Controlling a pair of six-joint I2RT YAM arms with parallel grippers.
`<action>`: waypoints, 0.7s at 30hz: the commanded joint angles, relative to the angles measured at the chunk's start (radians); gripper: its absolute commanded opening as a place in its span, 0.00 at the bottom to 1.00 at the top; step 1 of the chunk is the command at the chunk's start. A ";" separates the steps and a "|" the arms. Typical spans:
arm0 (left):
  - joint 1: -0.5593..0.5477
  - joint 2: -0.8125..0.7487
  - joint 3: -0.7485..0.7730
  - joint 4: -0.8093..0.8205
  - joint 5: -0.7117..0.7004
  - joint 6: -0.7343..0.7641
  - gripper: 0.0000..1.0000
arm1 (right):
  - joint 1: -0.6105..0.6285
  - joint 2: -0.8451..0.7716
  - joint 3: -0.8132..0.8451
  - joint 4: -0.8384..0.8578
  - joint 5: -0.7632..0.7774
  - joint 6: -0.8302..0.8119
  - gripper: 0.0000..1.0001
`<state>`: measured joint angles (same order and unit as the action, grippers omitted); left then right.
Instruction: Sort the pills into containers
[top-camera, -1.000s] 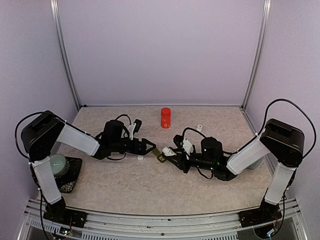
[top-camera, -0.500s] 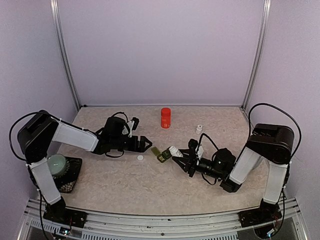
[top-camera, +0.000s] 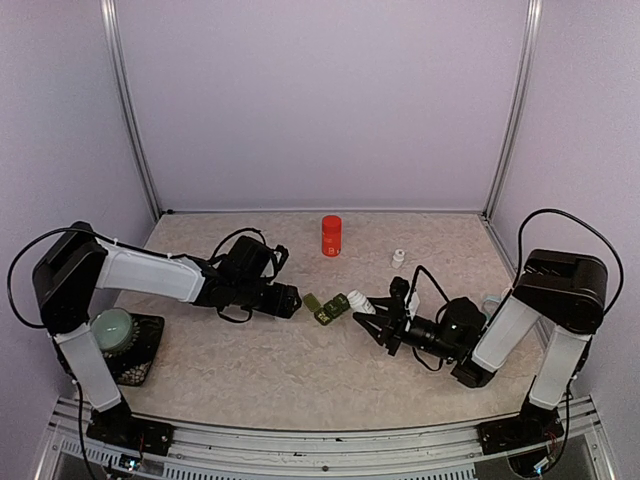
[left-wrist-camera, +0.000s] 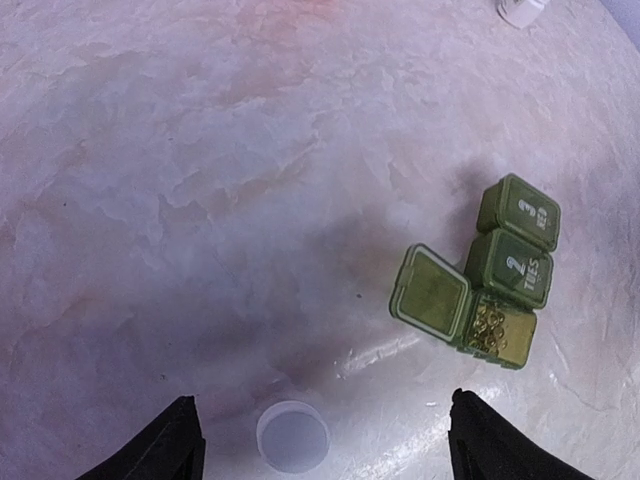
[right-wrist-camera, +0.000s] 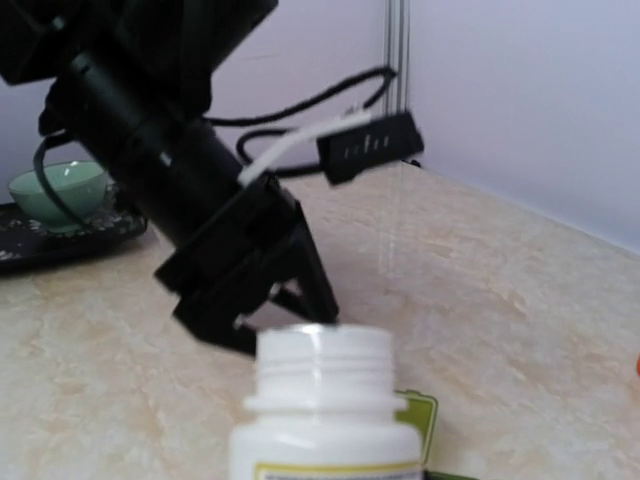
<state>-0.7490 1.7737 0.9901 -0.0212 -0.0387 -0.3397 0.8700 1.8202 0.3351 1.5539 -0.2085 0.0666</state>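
Right tool (top-camera: 368, 312) clamps the uncapped white bottle (right-wrist-camera: 322, 400) near the containers (left-wrist-camera: 512, 265), left tool (left-wrist-camera: 330, 442) spread wide nearby; one compartment (left-wrist-camera: 503, 351) holds pills (left-wrist-camera: 489, 325), two lidded ones probably await theirs.

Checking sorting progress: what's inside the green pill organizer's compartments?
The open compartment shows what look like small yellowish pills. The other two compartments are shut, contents hidden.

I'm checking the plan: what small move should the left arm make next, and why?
Probably lower the left gripper and close on the white cap: it lies between the open fingers, the right gripper holds the uncapped bottle, and the open compartment already has pills.
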 joint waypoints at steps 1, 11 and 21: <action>-0.016 0.014 0.015 -0.066 -0.039 -0.013 0.79 | 0.005 -0.049 -0.032 0.235 -0.016 -0.015 0.06; -0.016 0.080 0.046 -0.079 -0.030 -0.024 0.65 | 0.005 -0.152 -0.074 0.161 -0.016 -0.047 0.06; -0.018 0.115 0.058 -0.086 -0.034 -0.024 0.56 | 0.006 -0.216 -0.078 0.091 -0.029 -0.054 0.06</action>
<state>-0.7650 1.8721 1.0241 -0.0971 -0.0620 -0.3618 0.8700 1.6287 0.2691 1.5551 -0.2272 0.0235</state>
